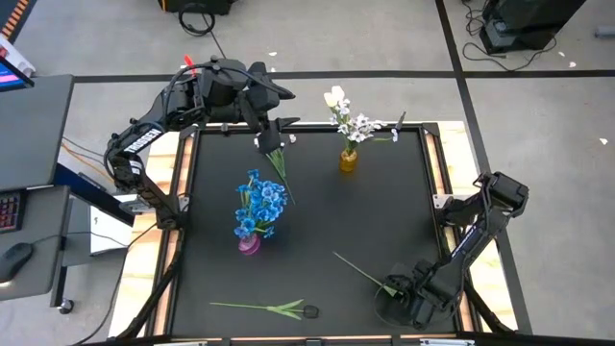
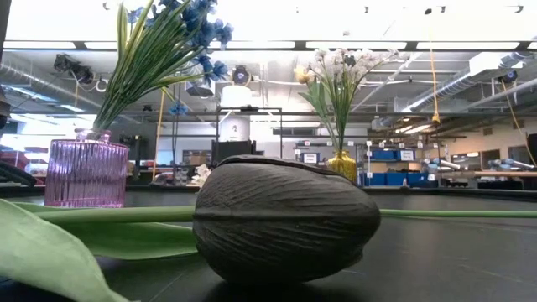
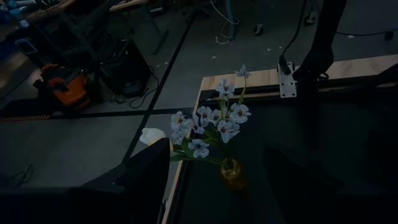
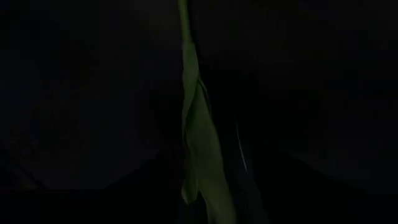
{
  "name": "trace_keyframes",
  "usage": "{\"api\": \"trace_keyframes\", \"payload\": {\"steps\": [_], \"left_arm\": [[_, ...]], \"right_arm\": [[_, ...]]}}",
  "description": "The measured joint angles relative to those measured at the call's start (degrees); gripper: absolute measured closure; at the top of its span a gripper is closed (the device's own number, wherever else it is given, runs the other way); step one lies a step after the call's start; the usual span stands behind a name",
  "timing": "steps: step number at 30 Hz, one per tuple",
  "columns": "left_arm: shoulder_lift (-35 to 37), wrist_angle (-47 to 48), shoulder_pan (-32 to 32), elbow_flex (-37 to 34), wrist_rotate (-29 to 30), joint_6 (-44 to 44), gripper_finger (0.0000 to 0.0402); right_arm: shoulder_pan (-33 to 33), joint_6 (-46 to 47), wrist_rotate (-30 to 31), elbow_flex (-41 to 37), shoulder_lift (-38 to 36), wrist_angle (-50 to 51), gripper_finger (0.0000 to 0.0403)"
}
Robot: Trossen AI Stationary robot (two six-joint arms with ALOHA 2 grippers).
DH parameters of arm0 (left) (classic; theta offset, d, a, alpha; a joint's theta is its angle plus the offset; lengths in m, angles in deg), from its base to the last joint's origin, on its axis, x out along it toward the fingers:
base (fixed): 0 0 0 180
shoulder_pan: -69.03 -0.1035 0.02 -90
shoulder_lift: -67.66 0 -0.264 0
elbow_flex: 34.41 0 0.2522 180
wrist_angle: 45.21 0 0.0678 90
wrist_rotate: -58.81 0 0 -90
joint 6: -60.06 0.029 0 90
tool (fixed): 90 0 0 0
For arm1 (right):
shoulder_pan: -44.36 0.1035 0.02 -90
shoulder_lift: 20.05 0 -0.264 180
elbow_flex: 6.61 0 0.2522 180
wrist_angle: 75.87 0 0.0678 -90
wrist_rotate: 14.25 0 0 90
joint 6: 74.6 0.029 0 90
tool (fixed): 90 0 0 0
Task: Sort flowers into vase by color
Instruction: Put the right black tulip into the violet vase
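Black mat [image 1: 317, 221] on a wood-edged table, grey lab floor around. Right gripper [image 1: 396, 293] low over a green stem [image 1: 363, 272], grip unclear; left gripper [image 1: 271, 137] open and empty over a green-stemmed flower [image 1: 279, 168]. Blue blossoms [image 1: 260, 204] in the pink glass vase [image 1: 249, 244], white blossoms [image 1: 354, 123] in the amber vase [image 1: 348, 160], dark tulip [image 1: 309, 310] lying loose.

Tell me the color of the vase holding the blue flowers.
Pink-purple vase, clearest in the low view.

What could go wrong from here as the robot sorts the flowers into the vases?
1. The right gripper sits low over the flat stem, which is thin and lies on the table; a grasp might slip off it or scrape the surface.
2. The stem lying under the left gripper ends near the blue flowers; a reach for it could snag them and tip the pink vase.
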Motion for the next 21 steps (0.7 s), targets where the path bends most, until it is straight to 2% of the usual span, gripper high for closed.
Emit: {"api": "trace_keyframes", "payload": {"steps": [10, 21], "left_arm": [[0.00, 0.00, 0.00, 0.00, -0.01, 0.00, 0.0141], [0.00, -0.22, 0.00, 0.00, 0.00, 0.00, 0.0141]], "right_arm": [[0.88, 2.43, -1.32, 0.00, 0.04, 1.65, 0.0207], [0.92, 1.89, -4.80, 0.17, 4.09, 0.49, 0.0208]]}}
